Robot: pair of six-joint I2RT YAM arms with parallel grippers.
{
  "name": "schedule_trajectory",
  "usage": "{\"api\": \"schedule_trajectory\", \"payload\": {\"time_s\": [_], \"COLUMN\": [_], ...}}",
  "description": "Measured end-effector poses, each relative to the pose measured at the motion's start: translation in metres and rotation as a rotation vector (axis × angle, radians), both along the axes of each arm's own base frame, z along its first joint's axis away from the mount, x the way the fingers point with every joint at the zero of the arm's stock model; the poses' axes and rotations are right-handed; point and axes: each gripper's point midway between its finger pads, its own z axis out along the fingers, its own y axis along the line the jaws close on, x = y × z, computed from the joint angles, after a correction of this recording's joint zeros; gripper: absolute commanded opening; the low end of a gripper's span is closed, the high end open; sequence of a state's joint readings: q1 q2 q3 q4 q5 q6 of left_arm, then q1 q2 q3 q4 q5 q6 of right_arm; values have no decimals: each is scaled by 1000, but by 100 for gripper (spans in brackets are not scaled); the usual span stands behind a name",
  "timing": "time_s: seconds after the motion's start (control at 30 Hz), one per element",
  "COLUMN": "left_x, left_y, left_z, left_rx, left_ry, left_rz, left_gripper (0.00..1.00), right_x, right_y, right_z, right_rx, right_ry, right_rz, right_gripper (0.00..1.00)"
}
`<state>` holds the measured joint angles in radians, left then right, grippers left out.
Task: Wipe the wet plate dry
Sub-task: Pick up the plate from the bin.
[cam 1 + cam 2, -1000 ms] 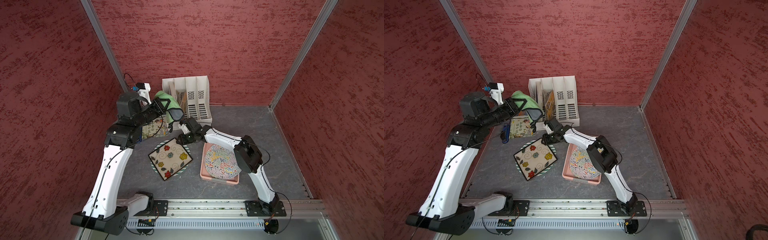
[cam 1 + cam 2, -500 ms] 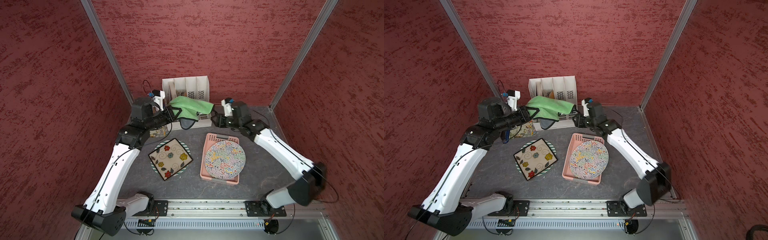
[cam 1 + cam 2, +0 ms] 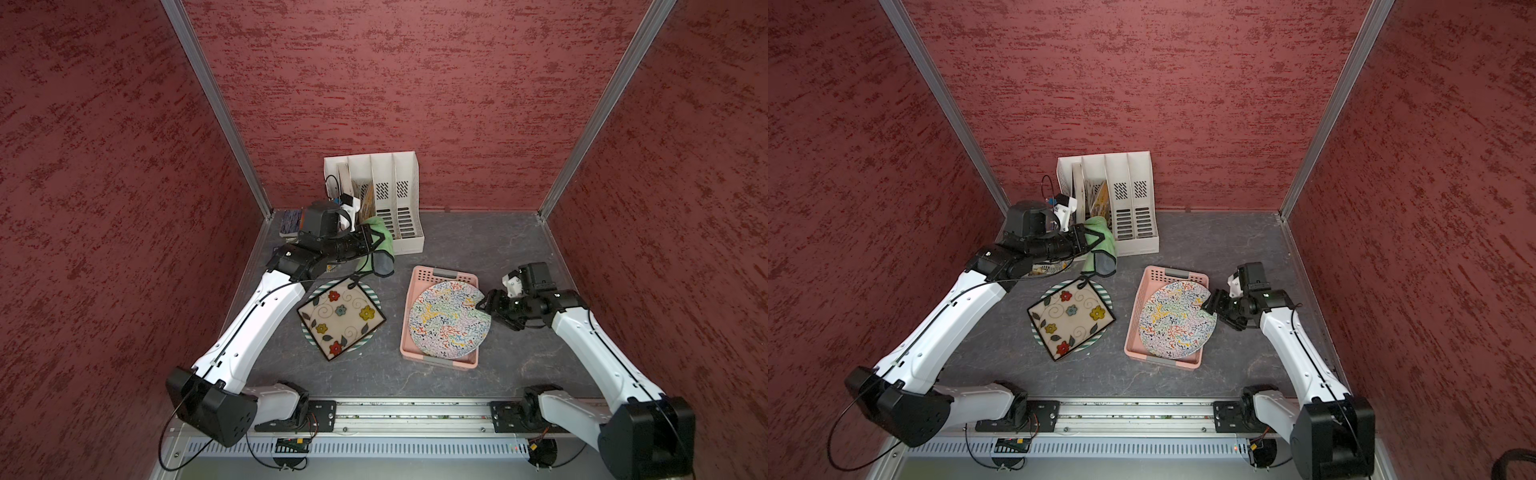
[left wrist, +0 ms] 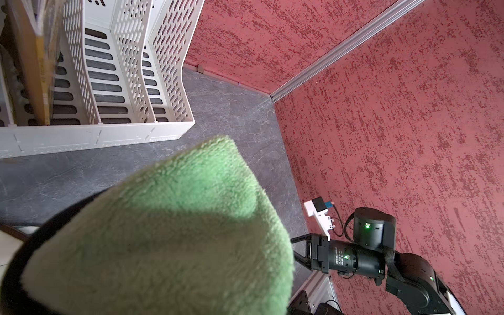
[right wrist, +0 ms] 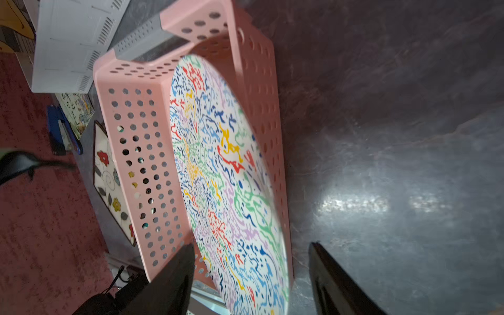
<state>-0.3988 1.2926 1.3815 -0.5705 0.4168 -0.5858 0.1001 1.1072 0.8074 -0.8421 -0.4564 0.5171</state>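
Grey tabletop is carrying a pink basket near its middle, the patterned plate lying inside. Right gripper is straddling the plate's rim, jaws wide; left gripper is pinching the green cloth. Next, probably: closing on that rim.

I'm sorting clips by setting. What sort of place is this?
Likely a robot test booth: red textured walls enclose a gray tabletop, and the left arm and right arm mount on a metal rail.

Round squiggle-patterned plate lies tilted across the pink basket; the green cloth hangs bunched.
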Motion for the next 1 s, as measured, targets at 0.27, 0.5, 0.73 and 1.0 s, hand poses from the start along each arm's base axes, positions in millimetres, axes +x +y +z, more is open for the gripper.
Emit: {"api": "schedule_trajectory", "payload": {"time_s": [0.27,0.5,0.73,1.0], "left_x": [-1,0,2,5], "left_y": [0,0,-1,-8], "left_z": [4,5,4,11], "left_rx": [-5,-4,-8,-39], "left_ry": [-15,-17,-17,-36], "left_rz": [1,3,3,-8], "left_gripper": [0,0,0,0], "right_x": [0,1,4,13], "right_y": [5,12,10,13], "right_z": [-27,-2,8,28], "right_rx": [21,65,51,75], "right_ry": [69,-37,-85,-138], "right_rz": [30,53,62,56], "right_gripper": [28,0,0,0]}}
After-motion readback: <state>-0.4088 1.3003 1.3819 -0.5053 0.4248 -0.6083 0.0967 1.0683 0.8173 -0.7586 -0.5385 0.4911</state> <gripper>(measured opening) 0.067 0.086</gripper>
